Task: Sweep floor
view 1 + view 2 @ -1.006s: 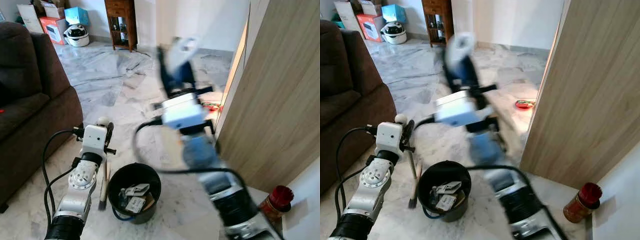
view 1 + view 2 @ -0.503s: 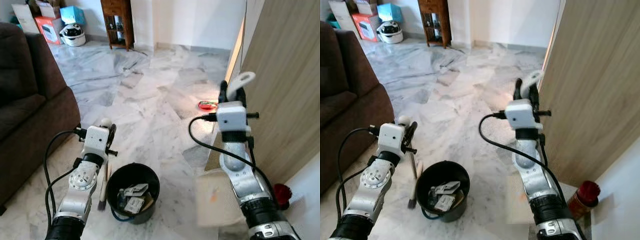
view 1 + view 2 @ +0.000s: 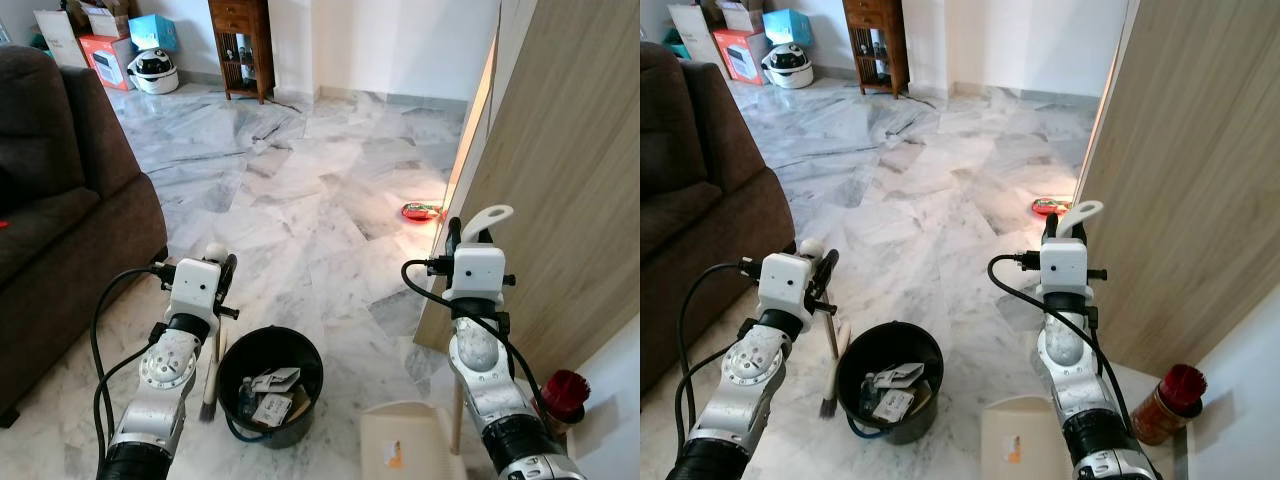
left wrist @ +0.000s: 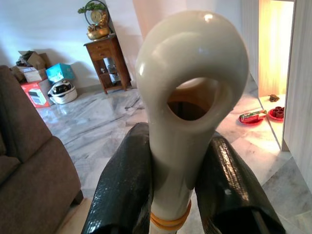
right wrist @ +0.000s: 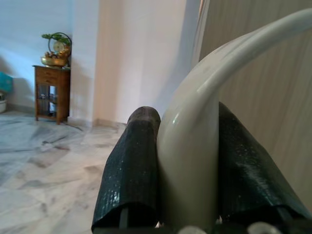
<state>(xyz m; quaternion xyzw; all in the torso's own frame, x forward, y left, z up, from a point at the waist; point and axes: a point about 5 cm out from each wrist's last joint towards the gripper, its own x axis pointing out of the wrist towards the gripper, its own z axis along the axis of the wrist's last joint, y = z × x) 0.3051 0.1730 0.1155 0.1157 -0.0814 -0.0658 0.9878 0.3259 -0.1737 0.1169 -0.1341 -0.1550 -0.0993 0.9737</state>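
On the marble floor (image 3: 300, 200), the left gripper (image 4: 178, 185) is clenched on the brush handle (image 4: 187, 122), bristles down beside the black bucket (image 3: 270, 385). Further right, the right gripper (image 5: 187, 161) grasps the dustpan handle (image 5: 195, 146); the dustpan (image 3: 405, 445) rests near the wooden panel (image 3: 560, 190).

A black bucket (image 3: 270, 385) stands on the marble floor in front of me, with scraps of paper and packaging inside. Left of the bucket sits a dark brown sofa (image 3: 60, 220). Right of it rises a light wooden panel (image 3: 560, 190), with a red-lidded jar (image 3: 562, 398) at its foot. Beyond the bucket a red wrapper (image 3: 422, 211) lies by the panel's edge. Far behind it are a dark wooden cabinet (image 3: 243, 45), a white helmet (image 3: 156, 70) and cardboard boxes (image 3: 100, 45).
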